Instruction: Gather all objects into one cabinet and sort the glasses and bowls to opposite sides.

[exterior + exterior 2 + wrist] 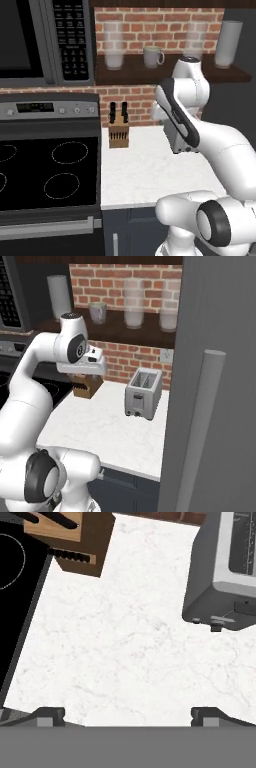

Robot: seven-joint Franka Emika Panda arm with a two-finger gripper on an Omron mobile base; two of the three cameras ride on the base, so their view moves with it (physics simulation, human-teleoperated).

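Tumblers stand on the brown wall shelf (175, 75) against the brick wall, high above the surface: in the left base view a frosted tumbler (113, 46) sits at the shelf's left, a second tumbler (195, 40) rises partly behind the arm's upper joint, and a more opaque third glass (227, 44) stands at the far right end. The grey-green mug (152, 57) rests between the first two, its handle turned right. In the right base view the same row appears as mug (97, 312) and three tumblers (133, 303) (169, 306) side by side.

The jaws (128, 717) point straight down at the bare white marble surface (125, 647), spread wide with nothing between them; only the two dark fingertips (50, 716) show, far apart. All the glassware is well above and behind them on the shelf. Below the hand, the knife block (75, 537) sits by the stove edge and the toaster (225, 572) lies to the other side. The grey fridge stands shut at the right.
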